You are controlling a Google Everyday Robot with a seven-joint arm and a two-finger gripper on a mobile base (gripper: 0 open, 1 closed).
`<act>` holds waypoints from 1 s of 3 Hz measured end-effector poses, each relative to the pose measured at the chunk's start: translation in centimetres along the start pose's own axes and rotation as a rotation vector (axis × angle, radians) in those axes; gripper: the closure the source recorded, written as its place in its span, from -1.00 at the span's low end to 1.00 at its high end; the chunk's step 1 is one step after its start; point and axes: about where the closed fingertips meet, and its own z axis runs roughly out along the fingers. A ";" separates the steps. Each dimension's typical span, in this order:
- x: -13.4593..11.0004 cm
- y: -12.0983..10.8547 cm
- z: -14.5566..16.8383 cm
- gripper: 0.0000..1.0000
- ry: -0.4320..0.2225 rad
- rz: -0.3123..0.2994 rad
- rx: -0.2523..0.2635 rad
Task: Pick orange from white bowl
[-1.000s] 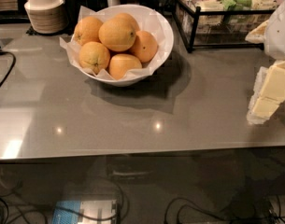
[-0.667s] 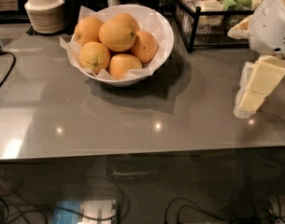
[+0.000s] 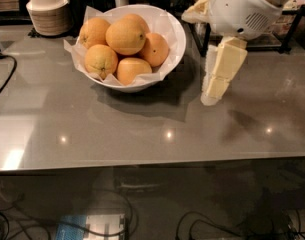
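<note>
The white bowl [image 3: 178,32] stands at the back middle of the grey table, lined with crinkled white paper. It holds several oranges. The orange [image 3: 125,35], the largest and palest, lies on top of the pile with a small dark stem dot on its right side. My gripper [image 3: 212,94] hangs down from the white arm at the upper right. It is just right of the bowl, apart from it, with its tip high over the table. It holds nothing that I can see.
A stack of small off-white bowls [image 3: 48,12] stands at the back left. A black wire rack [image 3: 287,38] is at the back right behind the arm. A dark cable [image 3: 4,82] lies at the table's left edge. The table's front edge [image 3: 152,163] crosses the view.
My gripper has moved left from the table's right edge to just beside the bowl. The bowl and oranges have not moved on the table.
</note>
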 end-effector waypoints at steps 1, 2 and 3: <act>-3.2 -1.8 1.3 -1.00 -0.048 -0.043 0.042; -5.9 -5.2 3.9 -1.00 -0.089 -0.050 0.089; -7.8 -8.7 6.7 -1.00 -0.120 -0.042 0.083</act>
